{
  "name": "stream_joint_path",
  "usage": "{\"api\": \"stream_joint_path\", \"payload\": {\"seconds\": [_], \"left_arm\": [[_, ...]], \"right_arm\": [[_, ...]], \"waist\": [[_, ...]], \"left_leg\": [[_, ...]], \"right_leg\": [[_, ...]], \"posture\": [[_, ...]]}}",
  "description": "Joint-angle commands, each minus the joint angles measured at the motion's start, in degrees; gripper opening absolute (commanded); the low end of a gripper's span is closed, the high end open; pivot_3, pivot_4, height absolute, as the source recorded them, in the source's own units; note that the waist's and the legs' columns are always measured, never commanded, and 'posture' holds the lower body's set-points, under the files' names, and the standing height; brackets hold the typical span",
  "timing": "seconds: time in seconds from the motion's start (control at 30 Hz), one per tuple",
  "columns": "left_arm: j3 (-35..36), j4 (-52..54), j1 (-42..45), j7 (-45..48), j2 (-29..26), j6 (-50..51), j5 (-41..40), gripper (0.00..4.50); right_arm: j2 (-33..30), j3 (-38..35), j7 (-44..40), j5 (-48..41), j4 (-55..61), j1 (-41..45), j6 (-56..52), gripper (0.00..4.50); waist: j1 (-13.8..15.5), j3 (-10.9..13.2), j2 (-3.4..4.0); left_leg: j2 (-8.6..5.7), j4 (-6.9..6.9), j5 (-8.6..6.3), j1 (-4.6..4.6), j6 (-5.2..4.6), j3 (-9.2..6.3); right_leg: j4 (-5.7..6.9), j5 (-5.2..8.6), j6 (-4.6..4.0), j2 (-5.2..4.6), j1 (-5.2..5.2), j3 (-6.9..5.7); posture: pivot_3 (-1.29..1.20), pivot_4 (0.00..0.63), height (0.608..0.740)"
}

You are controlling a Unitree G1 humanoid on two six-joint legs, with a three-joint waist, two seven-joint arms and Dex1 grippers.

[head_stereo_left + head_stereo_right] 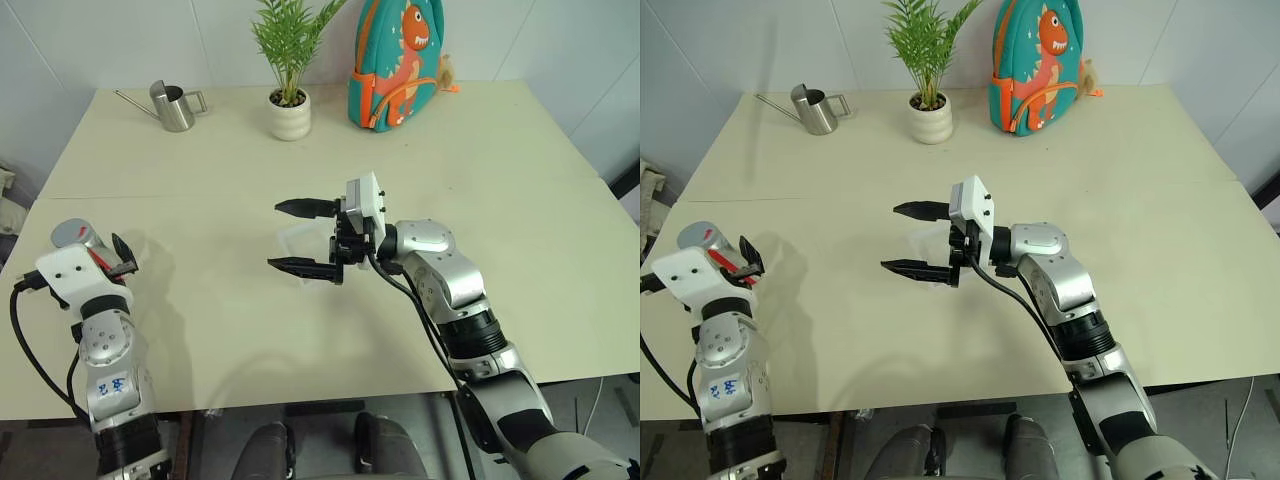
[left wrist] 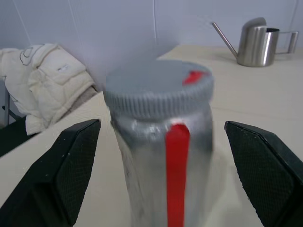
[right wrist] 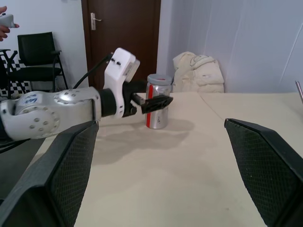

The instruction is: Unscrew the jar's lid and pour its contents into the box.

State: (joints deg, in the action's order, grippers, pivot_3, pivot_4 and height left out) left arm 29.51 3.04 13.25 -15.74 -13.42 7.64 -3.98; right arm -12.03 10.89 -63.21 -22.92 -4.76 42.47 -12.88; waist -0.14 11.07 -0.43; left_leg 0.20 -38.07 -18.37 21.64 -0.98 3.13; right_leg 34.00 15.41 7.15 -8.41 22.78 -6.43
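- Left gripper (image 1: 112, 258): at the near left edge of the table (image 1: 520, 180), jaws spread wide and empty. In the left wrist view the two fingers (image 2: 57, 170) stand either side of the jar (image 2: 163, 156) with clear gaps; no contact yet.
- Jar: upright near the table's left edge, lid (image 2: 158, 87) still screwed on. A red stripe runs down the wall and a red mark sits on the lid. The contents cannot be seen through the wall.
- Step in hand, as judged: close the left gripper on the jar body so the right gripper can turn the lid.
- Procedure: keep the jar centred between the fingers; advance until the pads lie beside the wall below the lid's ribbed rim, then close. A grip on the rim would block unscrewing.
- Keep the jar upright during closure. It stands close to the table edge, so an off-centre push could tip it over the side.
- Right gripper (image 1: 305, 237): mid-table, pointing toward the robot's left, jaws fully released, holding nothing.
- Box (image 1: 295, 240): a faint clear shape on the table just behind the right gripper's fingers; its outline is hard to make out. It lies well apart from the jar.
- Far edge: watering can (image 1: 175, 105), potted plant (image 1: 288, 100) and backpack (image 1: 395, 65), all well apart from the work area.
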Motion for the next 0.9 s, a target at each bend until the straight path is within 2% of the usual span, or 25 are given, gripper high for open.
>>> {"api": "stream_joint_path", "payload": {"seconds": [0.03, 0.33, 0.43, 0.6, 0.77, 0.9], "left_arm": [[1.3, -2.7, 2.1, -0.7, -2.2, -2.5, 0.2, 4.46], [0.8, -6.3, 3.3, -1.0, -3.6, -3.2, 0.0, 4.46], [0.7, -7.7, 4.1, -0.7, -4.4, -3.8, 0.0, 3.84], [0.4, -9.6, 5.7, -0.4, -4.4, -4.1, -0.8, 2.32], [-0.5, -8.7, 6.5, 1.2, -3.9, -4.9, -1.8, 2.32], [-1.9, -2.6, 6.6, 7.4, -6.4, -2.7, -4.9, 2.32]], "right_arm": [[-0.3, -0.8, 0.4, -1.0, 2.6, -0.2, -0.1, 4.5], [-0.7, -1.1, 1.6, -0.9, 3.2, -0.9, 0.0, 4.5], [-0.7, -1.0, 1.9, -0.8, 3.1, -1.0, 0.2, 4.5], [-0.5, -0.9, 2.4, -0.6, 2.8, -0.9, 0.4, 4.5], [-0.6, -1.0, 2.9, -0.4, 2.4, -0.8, 0.5, 4.5], [-0.8, -1.7, 4.5, -1.1, 3.2, -0.3, -1.4, 4.5]], "waist": [[0.0, 0.0, 0.0], [0.0, 0.0, 0.0], [0.0, 0.0, 0.0], [0.0, 0.0, 0.0], [0.0, 0.0, 0.0], [0.0, 0.0, -0.02]], "left_leg": [[0.0, 0.0, 0.0, 0.0, 0.0, 0.0], [0.0, 0.02, -0.02, 0.0, 0.02, 0.02], [0.0, 0.01, -0.02, 0.0, 0.02, 0.03], [0.0, 0.01, -0.01, 0.0, 0.03, 0.04], [0.0, 0.01, -0.02, 0.0, 0.03, 0.04], [0.0, 0.01, -0.01, 0.01, 0.03, 0.03]], "right_leg": [[0.0, 0.0, 0.0, 0.0, 0.0, -0.01], [0.0, 0.0, 0.01, -0.03, 0.02, -0.14], [0.0, 0.0, 0.01, -0.04, 0.02, -0.15], [0.0, 0.0, 0.01, -0.05, 0.01, -0.16], [0.0, 0.0, 0.01, -0.05, 0.02, -0.19], [0.01, 0.0, 0.01, -0.05, 0.02, -0.21]], "posture": [[0.0, 0.15, 0.74], [0.0, 0.15, 0.74], [0.0, 0.15, 0.74], [0.0, 0.15, 0.74], [0.0, 0.15, 0.74], [0.0, 0.15, 0.74]]}}
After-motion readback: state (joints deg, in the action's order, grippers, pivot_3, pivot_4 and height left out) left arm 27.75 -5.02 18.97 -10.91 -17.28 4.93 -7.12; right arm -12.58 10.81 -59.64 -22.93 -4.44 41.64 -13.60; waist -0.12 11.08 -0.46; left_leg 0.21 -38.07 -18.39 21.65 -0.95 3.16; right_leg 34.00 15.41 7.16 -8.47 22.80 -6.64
